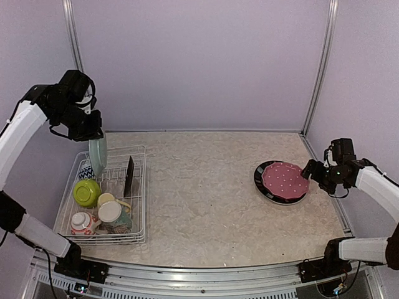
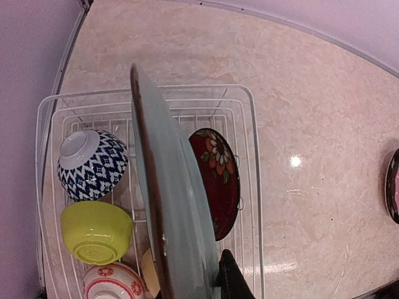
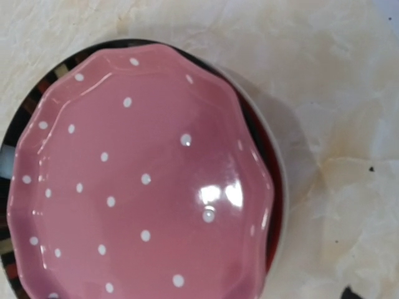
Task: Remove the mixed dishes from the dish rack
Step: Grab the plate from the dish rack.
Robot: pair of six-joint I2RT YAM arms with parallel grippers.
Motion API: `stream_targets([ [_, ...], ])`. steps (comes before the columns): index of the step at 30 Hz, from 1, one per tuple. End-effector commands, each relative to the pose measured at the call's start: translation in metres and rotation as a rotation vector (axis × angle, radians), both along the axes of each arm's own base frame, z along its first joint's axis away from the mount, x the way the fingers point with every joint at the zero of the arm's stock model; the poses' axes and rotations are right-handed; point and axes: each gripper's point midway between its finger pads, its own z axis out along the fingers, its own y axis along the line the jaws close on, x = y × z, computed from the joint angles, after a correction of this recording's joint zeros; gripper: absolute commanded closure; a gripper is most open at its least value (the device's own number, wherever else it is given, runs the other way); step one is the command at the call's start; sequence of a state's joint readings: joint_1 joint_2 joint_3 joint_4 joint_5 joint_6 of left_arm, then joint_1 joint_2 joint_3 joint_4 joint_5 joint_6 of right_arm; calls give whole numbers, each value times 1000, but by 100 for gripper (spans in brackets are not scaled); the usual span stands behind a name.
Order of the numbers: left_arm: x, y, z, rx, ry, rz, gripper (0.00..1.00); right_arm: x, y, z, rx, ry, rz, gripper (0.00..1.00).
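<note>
The rectangular white wire dish rack (image 1: 115, 174) contains a dark red floral plate (image 2: 215, 180) on edge, a lime-green bowl (image 1: 86, 192), a blue-patterned bowl (image 2: 93, 165) and mugs (image 1: 112, 213). The pale teal plate (image 1: 98, 154) is pinched by the left gripper (image 1: 90, 132) over the rack's far-left corner and is best raised straight up, clear of the wires. The right gripper (image 1: 310, 169), beside the pink dotted plate (image 1: 285, 180), is spread.

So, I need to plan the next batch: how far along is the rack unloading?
Done: a pink white-dotted plate sits on a black-rimmed plate out on the table, beside the right gripper. In hand: the left gripper holds a pale teal plate on edge over the white wire rack. Left in it: a dark red floral plate, lime-green bowl, blue-white bowl, red-white bowl, yellow mug and cream patterned mug.
</note>
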State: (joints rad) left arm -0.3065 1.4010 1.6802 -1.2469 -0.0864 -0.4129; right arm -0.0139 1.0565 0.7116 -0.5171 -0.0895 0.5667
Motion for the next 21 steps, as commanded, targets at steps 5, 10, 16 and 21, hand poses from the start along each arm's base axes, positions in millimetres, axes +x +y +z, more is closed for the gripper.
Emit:
stream_targets([
  [5,-7,-66,105,-1,-462,-291,100,11,26,15,62,-56,63,5],
  [10,-13,-134,120,137,-759,-530,100,17,49,28,137,-110,107,4],
  [16,-29,-205,106,305,-1023,-737,100,25,97,53,288,-195,202,2],
  [21,-32,-249,69,383,-1070,-862,100,28,147,79,418,-259,306,0],
])
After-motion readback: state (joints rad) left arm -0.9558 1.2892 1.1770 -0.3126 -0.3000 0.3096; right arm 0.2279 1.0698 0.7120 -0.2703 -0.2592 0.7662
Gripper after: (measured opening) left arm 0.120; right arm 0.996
